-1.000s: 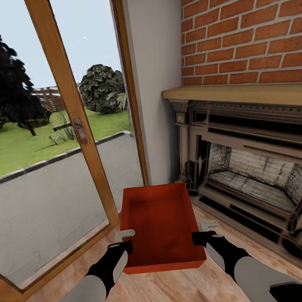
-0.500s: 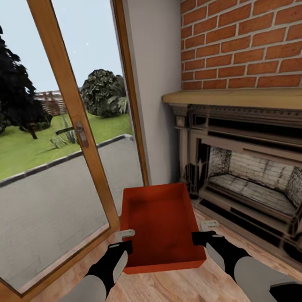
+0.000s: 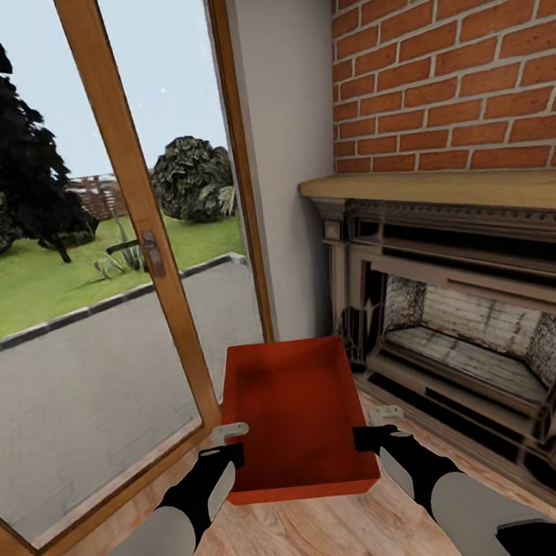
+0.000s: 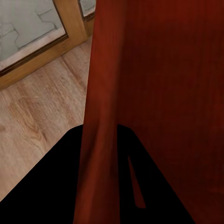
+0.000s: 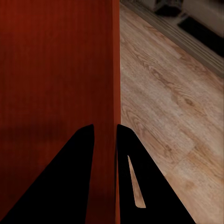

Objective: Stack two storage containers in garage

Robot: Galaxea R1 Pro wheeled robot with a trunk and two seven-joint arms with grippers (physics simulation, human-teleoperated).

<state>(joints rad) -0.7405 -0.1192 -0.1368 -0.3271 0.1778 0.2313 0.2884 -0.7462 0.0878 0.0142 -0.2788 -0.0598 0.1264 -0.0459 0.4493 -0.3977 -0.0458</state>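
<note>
Brick fireplace right, glass door left, plank floor

Bright, even daylight thru glass door at left of head view. Soft shadow inside red container, darker toward near end. Fireplace recess dim, textures smeared w/ render artefacts. Wrist views soft, low-res; gripper fingers pure black, no detail. No glare.

Downward head view; close wrist views

The bin looks smooth, matt red-orange plastic. Floor is pale grained wood planks; the fireplace wall, far right, is rough brick.
</note>
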